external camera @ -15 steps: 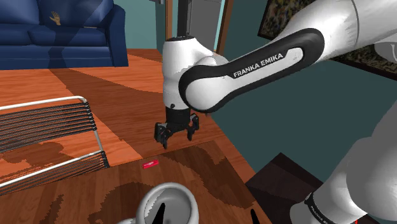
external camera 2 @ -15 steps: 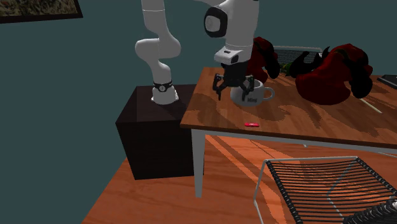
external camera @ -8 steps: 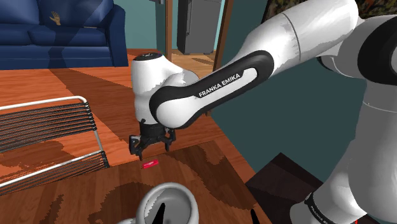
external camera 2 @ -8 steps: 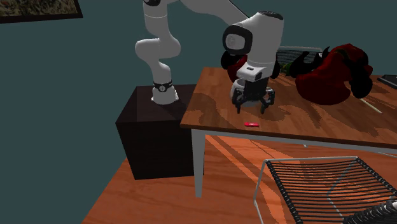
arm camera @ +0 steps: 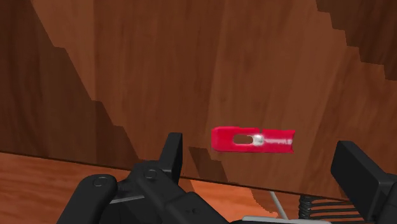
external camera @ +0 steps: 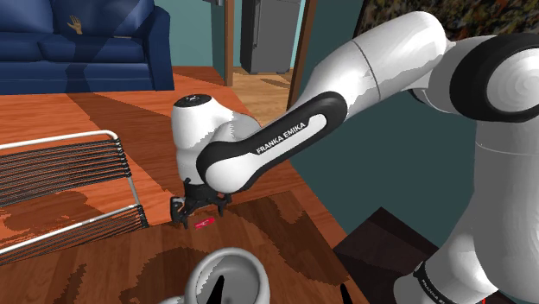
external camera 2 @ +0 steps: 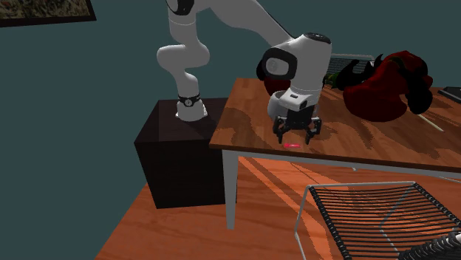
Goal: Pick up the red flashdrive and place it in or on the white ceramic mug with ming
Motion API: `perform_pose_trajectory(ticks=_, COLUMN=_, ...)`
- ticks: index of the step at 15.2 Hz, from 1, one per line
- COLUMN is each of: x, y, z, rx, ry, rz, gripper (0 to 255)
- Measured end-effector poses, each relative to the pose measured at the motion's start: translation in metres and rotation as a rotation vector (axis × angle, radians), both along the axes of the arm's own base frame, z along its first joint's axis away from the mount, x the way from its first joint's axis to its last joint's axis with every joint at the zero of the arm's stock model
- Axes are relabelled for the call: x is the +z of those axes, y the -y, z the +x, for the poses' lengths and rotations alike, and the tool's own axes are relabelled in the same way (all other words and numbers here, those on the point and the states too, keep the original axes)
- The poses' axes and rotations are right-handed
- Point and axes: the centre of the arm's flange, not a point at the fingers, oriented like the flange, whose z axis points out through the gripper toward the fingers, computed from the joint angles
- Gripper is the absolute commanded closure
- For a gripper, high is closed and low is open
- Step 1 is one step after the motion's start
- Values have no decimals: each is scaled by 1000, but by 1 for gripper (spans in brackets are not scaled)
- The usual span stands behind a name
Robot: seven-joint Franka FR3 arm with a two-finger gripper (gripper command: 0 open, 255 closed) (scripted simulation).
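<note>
A small red flash drive lies flat on the wooden table, close to its edge. My gripper hangs just above the drive, open, its black fingers standing to either side without touching it. In the shoulder view the gripper hovers right over the flash drive; in the second exterior view the gripper is a little above the flash drive. The white mug stands at the shoulder view's lower edge, nearer the stand than the drive.
A wire dish rack stands on the floor at the shoulder view's left. Dark red bulky objects sit at the table's far end in the second exterior view. The same wire rack is in the foreground there, and the black stand is beside the table.
The arm has swung from near the mug toward the table's edge and lowered until the gripper is just over the flash drive. The fingers stayed open; the drive has not moved.
</note>
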Motion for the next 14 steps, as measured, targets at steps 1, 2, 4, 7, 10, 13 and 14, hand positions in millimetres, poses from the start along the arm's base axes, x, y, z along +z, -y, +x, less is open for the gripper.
perform_pose_trajectory(ticks=1, x=-3, y=0, z=0, rx=0, ry=0, rz=0, gripper=0)
perform_pose_trajectory(ticks=2, x=-4, y=0, z=-1, rx=0, ry=0, rz=0, gripper=0)
perform_pose_trajectory(ticks=4, x=-5, y=0, z=-1, rx=0, ry=0, rz=0, gripper=0)
perform_pose_trajectory(ticks=7, x=-5, y=0, z=-1, rx=0, ry=0, rz=0, gripper=0)
perform_pose_trajectory(ticks=10, x=-3, y=2, z=0, rx=-2, ry=-1, rz=-7, gripper=255)
perform_pose_trajectory(ticks=13, x=-3, y=1, z=0, rx=-2, ry=4, rz=-1, gripper=255)
perform_pose_trajectory(ticks=14, x=-3, y=1, z=0, rx=-2, ry=5, rz=0, gripper=255)
